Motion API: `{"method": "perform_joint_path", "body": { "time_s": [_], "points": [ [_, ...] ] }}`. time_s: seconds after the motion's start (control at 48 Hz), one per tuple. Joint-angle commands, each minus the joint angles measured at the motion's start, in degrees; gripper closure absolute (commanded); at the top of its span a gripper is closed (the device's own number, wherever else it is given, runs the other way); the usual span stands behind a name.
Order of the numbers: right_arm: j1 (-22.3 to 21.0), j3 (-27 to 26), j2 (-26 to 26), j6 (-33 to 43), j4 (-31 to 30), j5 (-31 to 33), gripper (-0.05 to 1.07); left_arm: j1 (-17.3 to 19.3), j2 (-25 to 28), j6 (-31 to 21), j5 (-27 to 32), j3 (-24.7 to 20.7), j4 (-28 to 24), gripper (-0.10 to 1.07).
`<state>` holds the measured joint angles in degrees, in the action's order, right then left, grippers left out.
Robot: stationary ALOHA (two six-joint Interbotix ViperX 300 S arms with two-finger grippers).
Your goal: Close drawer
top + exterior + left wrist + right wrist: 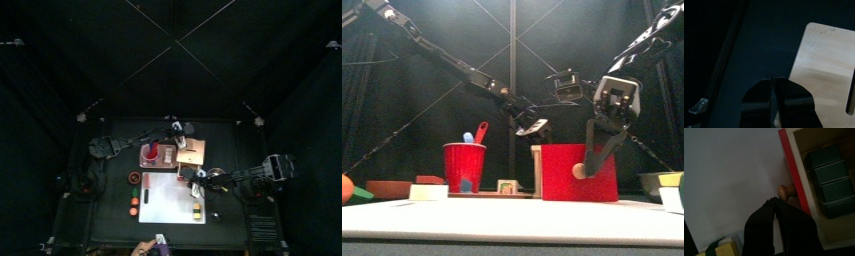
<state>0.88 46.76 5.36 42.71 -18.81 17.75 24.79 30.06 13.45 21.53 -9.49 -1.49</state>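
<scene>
From my seat, the drawer (580, 172) stands pulled out, its red front and round knob (783, 191) facing open white mat (731, 183). The right gripper (774, 203) sits by the knob. A red cup (464, 165) crowds the left side.

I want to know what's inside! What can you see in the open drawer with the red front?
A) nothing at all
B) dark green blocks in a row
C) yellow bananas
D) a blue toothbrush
B. The right wrist view looks down into the open drawer behind its red front panel, and dark green blocks sit in a row inside it.
</scene>
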Motion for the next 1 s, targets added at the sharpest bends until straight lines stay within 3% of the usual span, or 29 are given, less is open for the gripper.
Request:
{"method": "perform_joint_path", "body": {
  "time_s": [0.0,0.646,0.979],
  "points": [
    [-2.8,0.0,2.2,0.1,-1.5,1.1,0.84,-0.1,-0.9,-0.1,0.2,-0.8,-0.1,0.52],
    [-12.6,2.5,5.8,0.0,-8.6,1.4,0.84,-0.2,-0.9,-0.2,0.2,-0.9,0.1,0.52],
    [-14.2,2.6,6.9,0.2,-10.8,1.1,0.84,0.0,-0.9,-0.3,0.4,-0.7,0.0,0.52]
  ]
}}
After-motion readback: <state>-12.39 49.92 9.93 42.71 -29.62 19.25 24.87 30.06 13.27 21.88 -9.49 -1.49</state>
